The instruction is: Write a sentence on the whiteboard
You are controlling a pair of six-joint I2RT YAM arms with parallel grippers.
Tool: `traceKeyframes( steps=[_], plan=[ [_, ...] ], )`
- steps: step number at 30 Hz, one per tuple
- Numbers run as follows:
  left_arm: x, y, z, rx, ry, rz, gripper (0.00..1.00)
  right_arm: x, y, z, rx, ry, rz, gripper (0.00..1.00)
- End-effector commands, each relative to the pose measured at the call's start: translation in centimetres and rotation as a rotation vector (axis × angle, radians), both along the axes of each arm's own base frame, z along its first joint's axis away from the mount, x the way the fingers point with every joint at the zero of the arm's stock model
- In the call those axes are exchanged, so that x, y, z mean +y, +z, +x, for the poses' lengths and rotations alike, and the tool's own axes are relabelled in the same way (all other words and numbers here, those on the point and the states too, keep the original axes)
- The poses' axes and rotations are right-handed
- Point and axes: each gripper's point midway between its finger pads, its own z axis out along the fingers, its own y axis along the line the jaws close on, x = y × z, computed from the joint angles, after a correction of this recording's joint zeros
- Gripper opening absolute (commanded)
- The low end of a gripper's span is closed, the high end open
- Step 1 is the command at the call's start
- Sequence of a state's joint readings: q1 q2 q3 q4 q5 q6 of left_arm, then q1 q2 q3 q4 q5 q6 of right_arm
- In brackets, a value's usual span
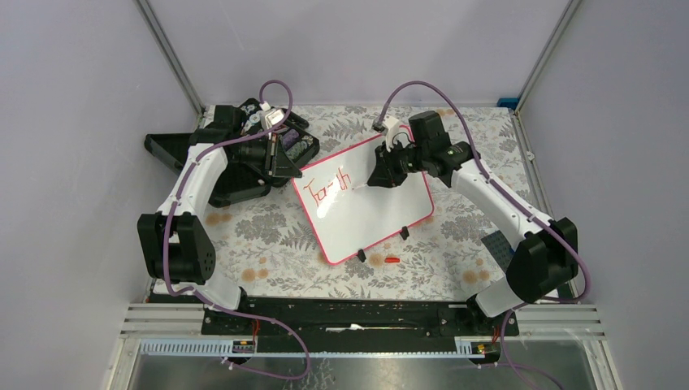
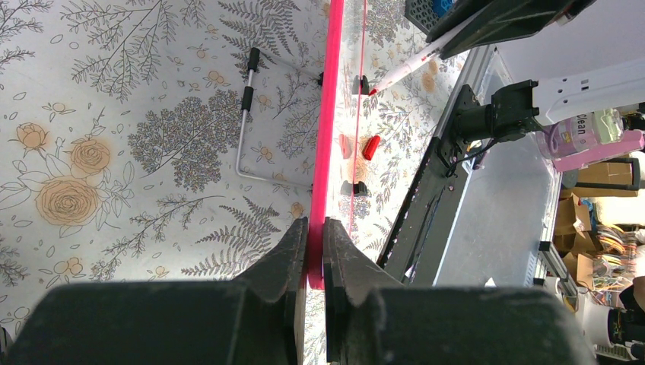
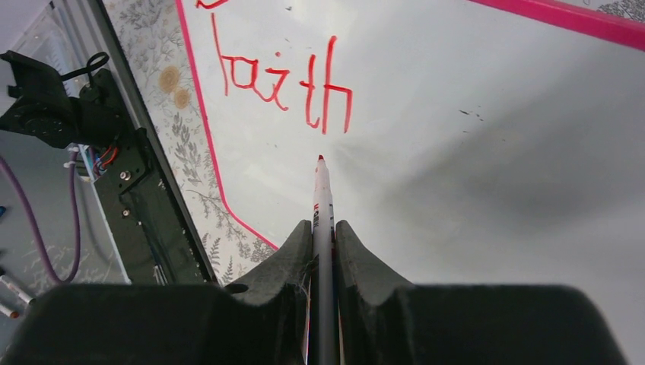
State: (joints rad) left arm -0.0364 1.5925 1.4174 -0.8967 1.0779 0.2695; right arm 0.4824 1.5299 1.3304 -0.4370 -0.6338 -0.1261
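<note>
A red cap (image 1: 392, 259) is lying at the board's (image 1: 370, 203) 6 o'clock. The board is sitting mid-table. The left gripper (image 2: 316, 232) is pinching its rim at 10 o'clock. The right gripper (image 3: 323, 228) is clamping a marker (image 3: 322, 190), its tip poised just past "faith". Writing seems under way, and the next word likely needs a gentle touchdown. At 10 o'clock the case (image 1: 171, 148) is holding small items, too small to name.

whiteboard (image 3: 494, 152): "faith", handwritten in red | bottle (image 2: 601, 129) label: "Clean"
</note>
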Motion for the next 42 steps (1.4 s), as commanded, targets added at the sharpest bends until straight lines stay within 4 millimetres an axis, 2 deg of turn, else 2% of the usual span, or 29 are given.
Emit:
traceKeyframes(
  steps=[1,7,14,22,33,42],
  plan=[
    [-0.2,0.0,-0.2,-0.018,-0.003,0.022,0.00,0.7,4.8,-1.2,-0.070,0.064,0.078,0.00],
    [-0.1,0.2,-0.3,-0.024,0.003,0.028,0.09,0.7,6.1,-1.0,-0.095,0.074,0.078,0.00],
    [0.0,0.1,-0.5,-0.024,0.007,0.035,0.28,0.3,6.4,-0.4,-0.104,0.062,0.075,0.00],
    [0.0,-0.2,-0.8,-0.028,0.006,0.045,0.38,-0.7,6.9,1.0,-0.116,0.030,0.083,0.00],
    [-0.5,-0.5,-0.9,-0.025,-0.009,0.053,0.40,-1.9,6.4,2.4,-0.111,0.005,0.085,0.00],
    [-0.9,-0.8,-0.8,-0.020,-0.020,0.063,0.31,-1.7,5.5,2.6,-0.115,0.011,0.090,0.00]
  ],
)
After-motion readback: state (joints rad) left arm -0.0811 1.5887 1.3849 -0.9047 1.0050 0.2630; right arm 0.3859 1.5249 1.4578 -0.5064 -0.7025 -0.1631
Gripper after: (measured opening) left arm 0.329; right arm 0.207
